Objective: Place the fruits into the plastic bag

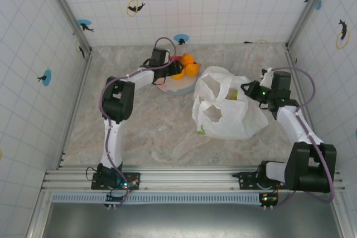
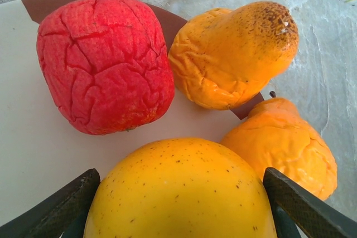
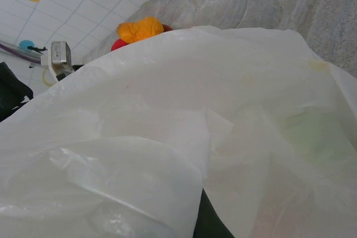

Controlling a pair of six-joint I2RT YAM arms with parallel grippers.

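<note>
Pale tiled walls (image 1: 167, 4) with dolphin stickers closed in the marbled grey surface (image 1: 150, 132). By the middle of its far edge sat a pale round plate (image 1: 179, 88), with the left arm stretched out over it. On my left wrist feed the left fingers (image 2: 58, 207) stood apart, one on each side of a smooth yellow fruit (image 2: 178, 193) lying on the plate. They sat right at its flanks, but I could not tell whether they pressed it or were only beside it. Beyond it lay a wrinkled red fruit (image 2: 106, 65), a pear-shaped orange fruit (image 2: 234, 54) just beside that, and a second orange fruit (image 2: 284, 149) by the plate's rim. The plastic bag (image 1: 228, 118) lay crumpled right of the surface's centre, toward the right edge. Its loop handles were turned toward the plate, and a small green mark (image 1: 201, 132) showed at its near left corner. The right fingers (image 1: 248, 89) were closed together on the bag's far right rim, and its film draped across my right wrist feed, a greenish blur showing through it
</note>
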